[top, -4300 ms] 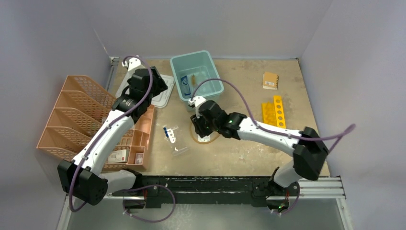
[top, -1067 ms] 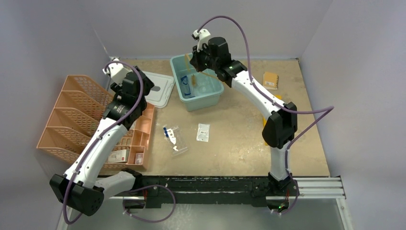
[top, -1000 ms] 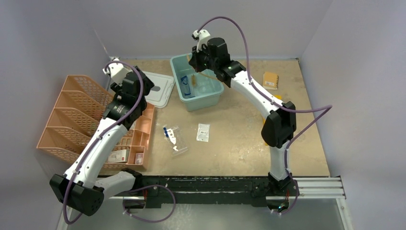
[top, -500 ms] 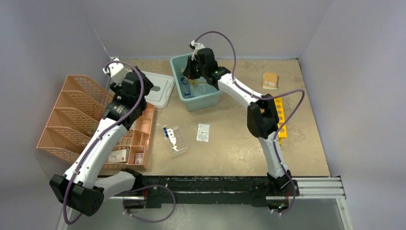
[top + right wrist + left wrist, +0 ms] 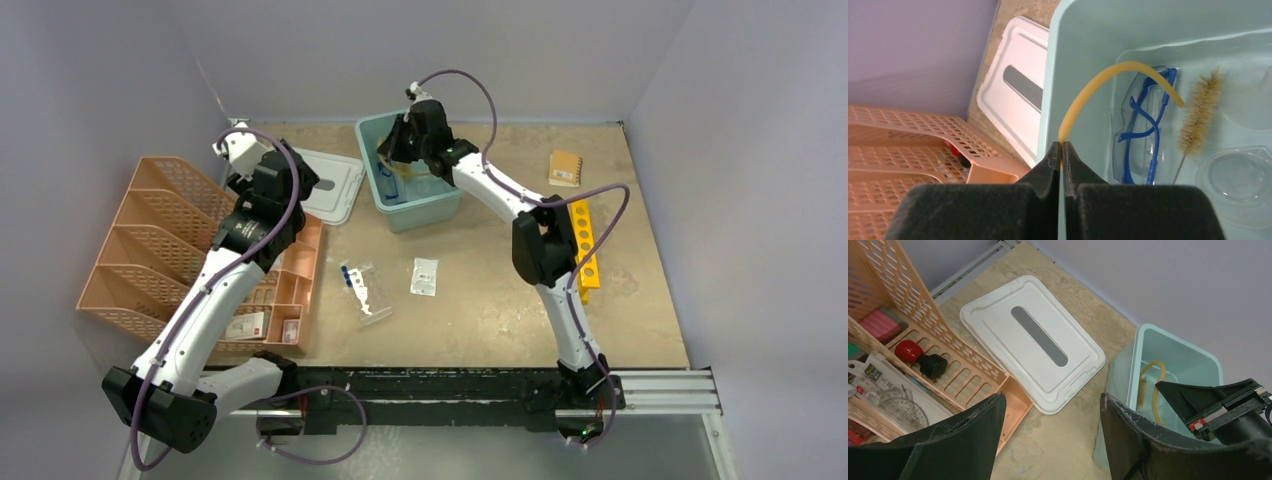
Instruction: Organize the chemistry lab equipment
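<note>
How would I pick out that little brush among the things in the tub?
Find the pale teal tub at the back of the table, beside the white lid. Inside it, the brush lies between the blue-framed safety glasses and the clear glass dish. It is the only bristly thing there: a tan tuft on a thin wire stem.

amber tubing (image 5: 1118, 67), teal bin (image 5: 1088, 30), blue-framed glasses (image 5: 1140, 135)

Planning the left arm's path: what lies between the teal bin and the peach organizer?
A white lid lies flat there, clearest in the left wrist view.
</note>
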Controlling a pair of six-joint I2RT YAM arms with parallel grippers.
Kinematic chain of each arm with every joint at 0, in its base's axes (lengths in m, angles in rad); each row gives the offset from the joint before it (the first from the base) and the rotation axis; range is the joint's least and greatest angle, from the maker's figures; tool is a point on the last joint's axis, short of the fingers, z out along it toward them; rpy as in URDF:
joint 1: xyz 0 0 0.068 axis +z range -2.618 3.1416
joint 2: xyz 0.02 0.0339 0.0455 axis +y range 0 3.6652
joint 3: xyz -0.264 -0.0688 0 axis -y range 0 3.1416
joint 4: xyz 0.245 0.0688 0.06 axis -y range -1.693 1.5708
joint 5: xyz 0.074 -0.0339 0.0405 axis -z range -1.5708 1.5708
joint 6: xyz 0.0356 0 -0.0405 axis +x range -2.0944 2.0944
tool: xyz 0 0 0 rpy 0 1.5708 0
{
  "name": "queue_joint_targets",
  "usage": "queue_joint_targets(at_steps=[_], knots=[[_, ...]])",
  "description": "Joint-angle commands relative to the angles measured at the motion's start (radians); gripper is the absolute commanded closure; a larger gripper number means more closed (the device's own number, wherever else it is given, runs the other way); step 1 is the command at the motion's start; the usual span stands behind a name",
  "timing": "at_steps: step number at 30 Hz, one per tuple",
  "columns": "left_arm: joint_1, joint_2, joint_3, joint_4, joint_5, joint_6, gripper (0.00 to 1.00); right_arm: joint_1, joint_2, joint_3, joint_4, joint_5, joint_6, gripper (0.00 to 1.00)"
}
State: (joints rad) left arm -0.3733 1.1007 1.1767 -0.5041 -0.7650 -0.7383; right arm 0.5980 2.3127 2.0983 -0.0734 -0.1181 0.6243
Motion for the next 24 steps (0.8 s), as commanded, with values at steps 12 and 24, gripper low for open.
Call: queue_joint_targets(at_steps=[12,24], knots=[[0.008,-0.042,0.046,-0.02,-0.027,0.004,0.32,-0.051,0.014,-0.037,0.191,-0.078,0.458,1.0],[0.007,-0.045,0.05,-0.033,-0.028,0.005,0.32,-0.051,0.008,-0.075,0.256,-0.028,0.471,0.68]])
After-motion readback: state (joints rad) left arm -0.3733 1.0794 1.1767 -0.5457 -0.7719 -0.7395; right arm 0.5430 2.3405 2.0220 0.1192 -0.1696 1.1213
